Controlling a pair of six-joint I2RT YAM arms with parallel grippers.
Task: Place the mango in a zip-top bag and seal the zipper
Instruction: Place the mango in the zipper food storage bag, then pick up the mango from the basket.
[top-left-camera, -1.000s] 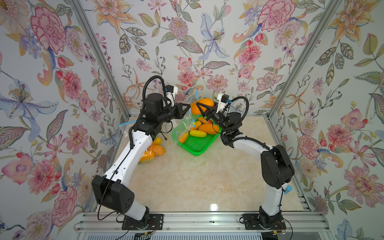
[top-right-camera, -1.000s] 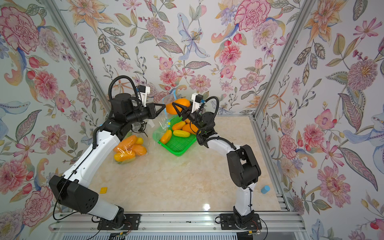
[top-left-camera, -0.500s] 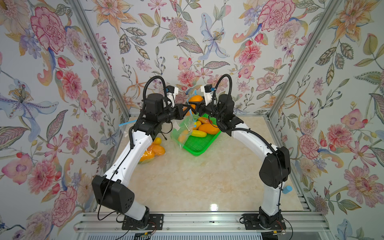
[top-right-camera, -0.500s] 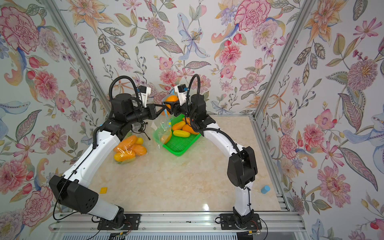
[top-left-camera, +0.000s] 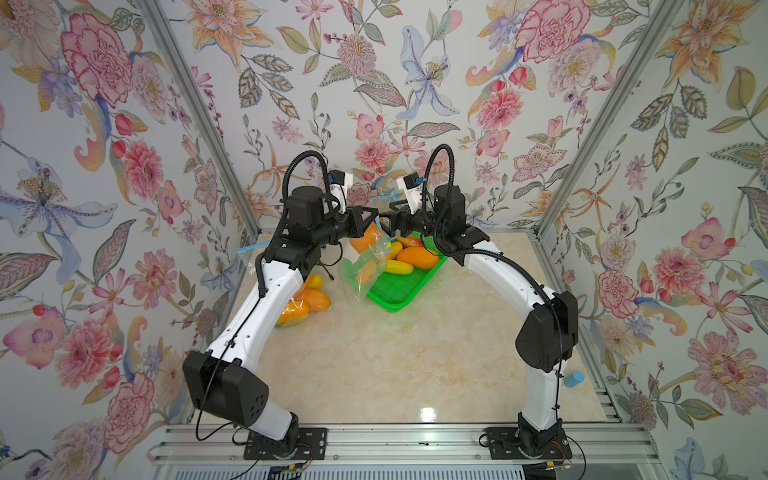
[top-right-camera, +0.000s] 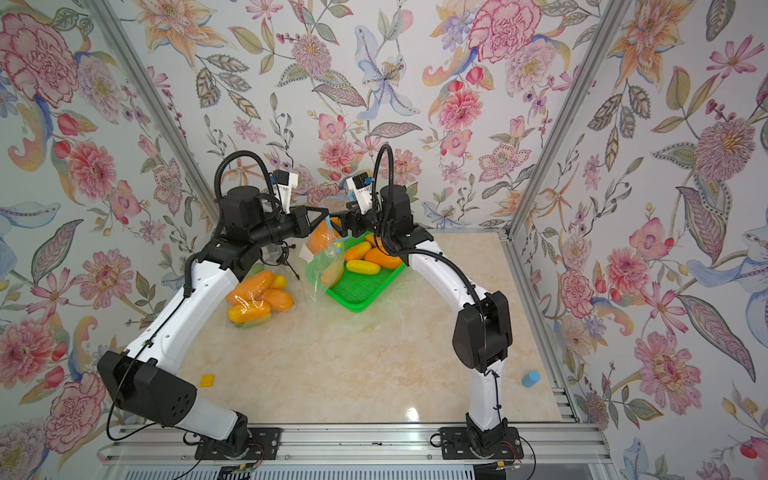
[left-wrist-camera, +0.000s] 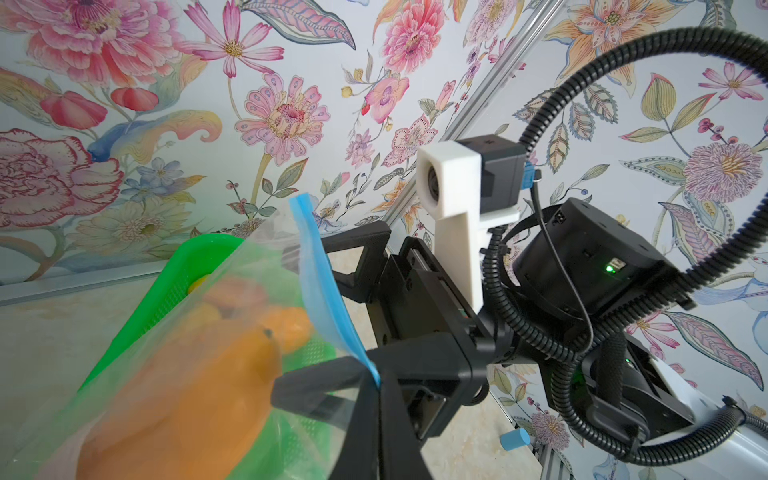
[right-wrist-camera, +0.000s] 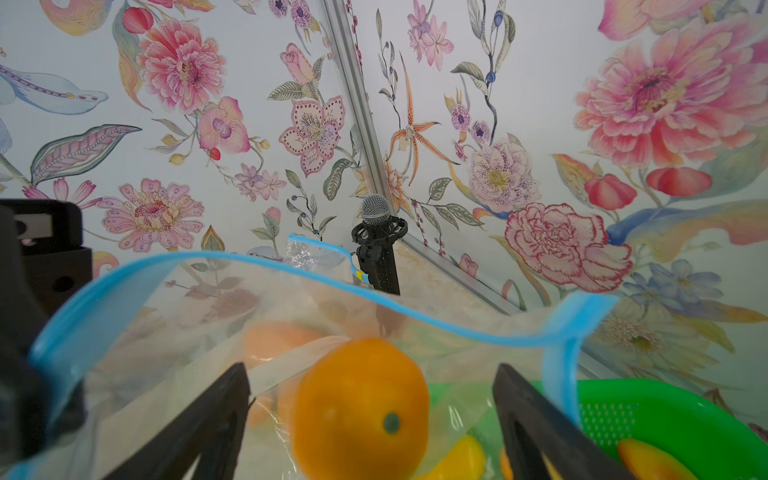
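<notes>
Both top views: left gripper and right gripper meet tip to tip over the far middle of the table, above the left edge of the green tray. The zip-top bag hangs below them, draped over that tray edge, with the mango showing orange in its upper part. Loose mangoes lie in the tray to the right; filled bags lie on the table to the left, well apart. Left wrist view: the left claw is shut on the blue zipper strip, pinching it at one end; the bag hangs from that pinch and the fruit is a blur inside the film. Right wrist view: the right claw stands wide, holding nothing. The mango sits between its fingers with a gap on either side, inside the blue rim of the mouth, which gapes in a loop. Judgement: the insertion step is at its end, with the fruit in and let go; the seal is not yet begun. Next move calls for backing the right claw out of the mouth without snagging the film, then pinching the strip near the left claw and running along it, the left keeping its corner taut
</notes>
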